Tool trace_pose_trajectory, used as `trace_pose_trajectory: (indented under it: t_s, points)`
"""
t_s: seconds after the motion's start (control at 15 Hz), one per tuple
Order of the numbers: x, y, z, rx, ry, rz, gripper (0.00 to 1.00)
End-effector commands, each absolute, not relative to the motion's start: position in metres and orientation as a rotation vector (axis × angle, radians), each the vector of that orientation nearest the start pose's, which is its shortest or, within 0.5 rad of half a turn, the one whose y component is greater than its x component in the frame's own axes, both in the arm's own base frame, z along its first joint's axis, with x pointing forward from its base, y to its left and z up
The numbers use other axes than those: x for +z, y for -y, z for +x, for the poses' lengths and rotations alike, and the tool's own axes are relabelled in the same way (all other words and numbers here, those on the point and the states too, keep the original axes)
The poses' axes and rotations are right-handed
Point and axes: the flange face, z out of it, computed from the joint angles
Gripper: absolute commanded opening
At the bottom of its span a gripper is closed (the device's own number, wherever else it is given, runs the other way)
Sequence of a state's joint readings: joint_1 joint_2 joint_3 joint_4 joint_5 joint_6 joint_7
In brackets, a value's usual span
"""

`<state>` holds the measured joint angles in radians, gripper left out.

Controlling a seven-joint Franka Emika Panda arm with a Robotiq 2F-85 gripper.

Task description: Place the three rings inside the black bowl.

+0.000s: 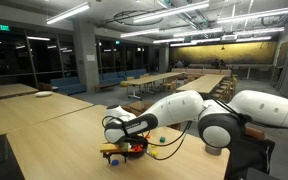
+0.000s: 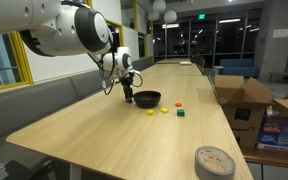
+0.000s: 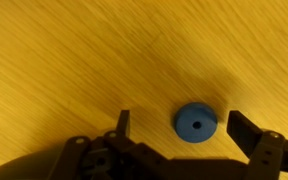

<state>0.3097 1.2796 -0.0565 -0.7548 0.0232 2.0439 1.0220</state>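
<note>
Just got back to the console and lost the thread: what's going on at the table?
The arm's gripper is open, low over the wooden table, a blue ring lying flat between its fingers, not yet gripped. In an exterior view it stands beside the black bowl; a yellow piece and a green piece lie on the table nearby. The bowl holds something orange.
</note>
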Motion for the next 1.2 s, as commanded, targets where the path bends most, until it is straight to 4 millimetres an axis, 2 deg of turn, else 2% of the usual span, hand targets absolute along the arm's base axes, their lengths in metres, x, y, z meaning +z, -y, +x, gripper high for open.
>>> trace_pose_trajectory:
  t_s: [0.0,0.27,0.33,0.87,1.13]
  points:
    - [0.141,-0.218,0.770,-0.063,-1.200,-2.940,1.00]
    - [0.136,-0.216,0.770,-0.046,-1.226,-2.936,1.00]
    - [0.137,-0.216,0.770,-0.048,-1.228,-2.934,0.79]
    - [0.144,-0.218,0.774,-0.077,-1.196,-2.925,0.19]
    - [0.154,-0.218,0.776,-0.087,-1.175,-2.923,0.18]
